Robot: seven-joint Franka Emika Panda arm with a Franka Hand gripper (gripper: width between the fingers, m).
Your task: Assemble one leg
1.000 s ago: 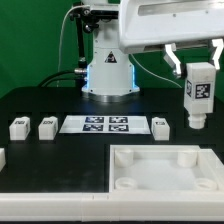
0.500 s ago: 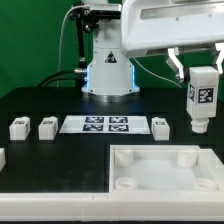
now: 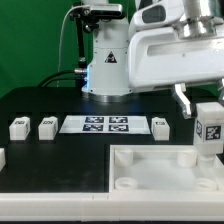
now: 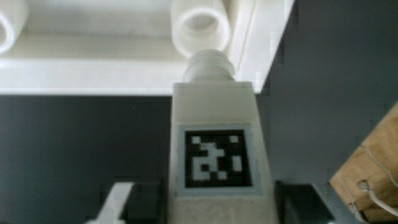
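Gripper (image 4: 206, 208) was clamped on the upright leg (image 3: 210, 128) near the panel's (image 3: 150, 152) front-right socket; I'd centre it overhead, keep plumb, lower slowly.

You had a plain white leg (image 3: 209, 128) with a black-and-white square tag on its face. In the wrist view that leg (image 4: 217, 120) read off-white to pale grey, and the tag was blocky black on white with a white border. Your panel (image 3: 150, 170) was white all over, no markings. The spare legs (image 3: 46, 126) were white too, each with a small dark-patterned tag. The table (image 3: 60, 165) was black. The marker board (image 3: 106, 125) was white with two rows of black-and-white tags. The arm (image 3: 165, 55) was white, its base (image 3: 106, 72) glowed pale blue, and the backdrop (image 3: 30, 45) was green. You also had a brown wood-toned patch (image 4: 377, 175) at the wrist view's edge.
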